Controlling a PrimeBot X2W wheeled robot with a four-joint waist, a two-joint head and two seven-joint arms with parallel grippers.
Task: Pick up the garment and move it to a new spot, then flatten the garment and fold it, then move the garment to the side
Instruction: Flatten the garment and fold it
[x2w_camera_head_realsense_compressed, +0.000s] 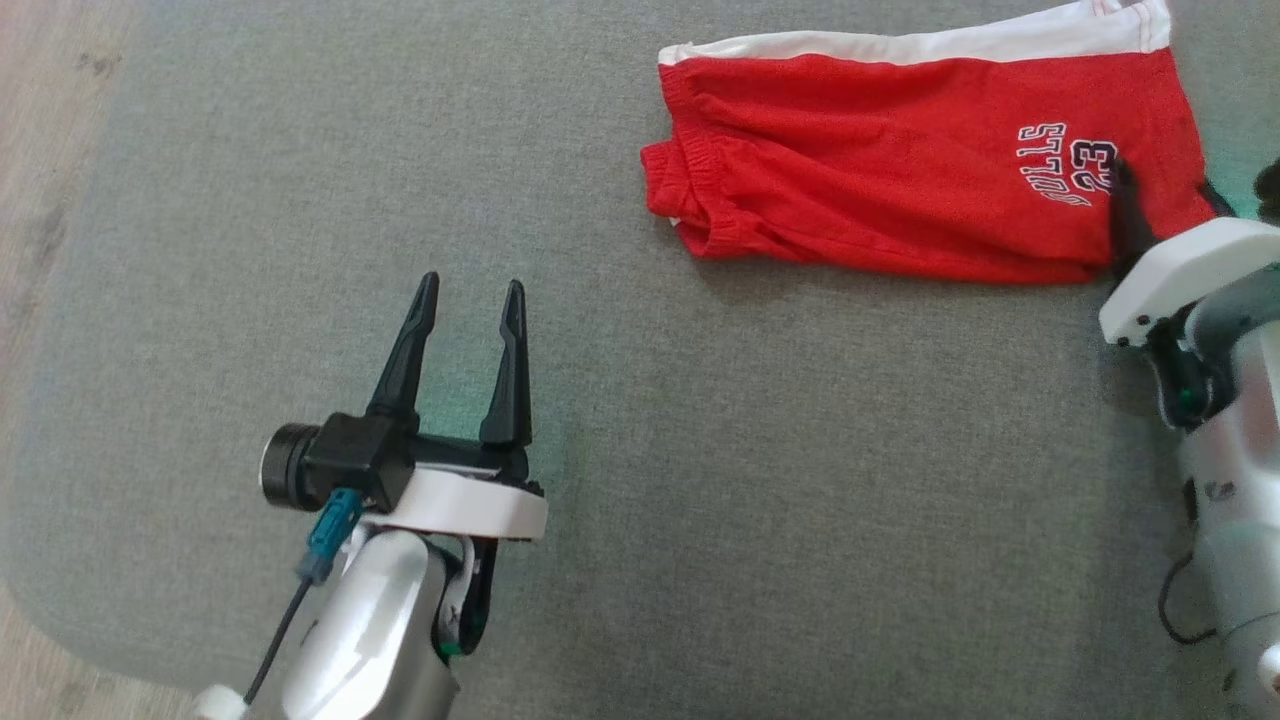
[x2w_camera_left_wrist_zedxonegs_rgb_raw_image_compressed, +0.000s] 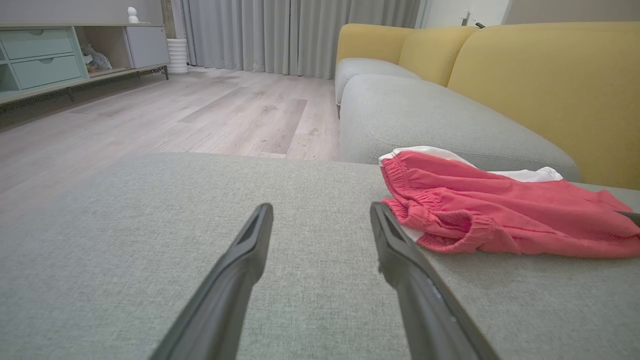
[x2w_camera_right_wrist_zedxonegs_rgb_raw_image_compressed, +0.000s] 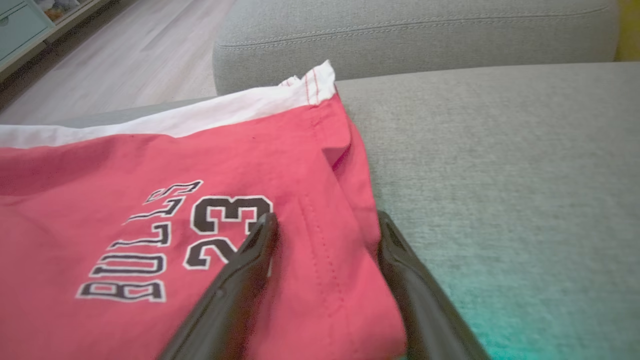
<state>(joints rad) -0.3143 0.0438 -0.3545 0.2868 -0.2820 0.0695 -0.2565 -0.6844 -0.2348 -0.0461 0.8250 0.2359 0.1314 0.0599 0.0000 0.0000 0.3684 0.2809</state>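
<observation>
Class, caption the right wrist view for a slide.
Right gripper, jaws apart, straddling red shorts at their edge on grey cushion.

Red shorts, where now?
Head view: the red shorts lie at upper right on the grey cushion, right tool straddling their hem edge.

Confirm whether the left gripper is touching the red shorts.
No, the left gripper hangs open over bare grey cushion, apart from the red shorts.
</observation>
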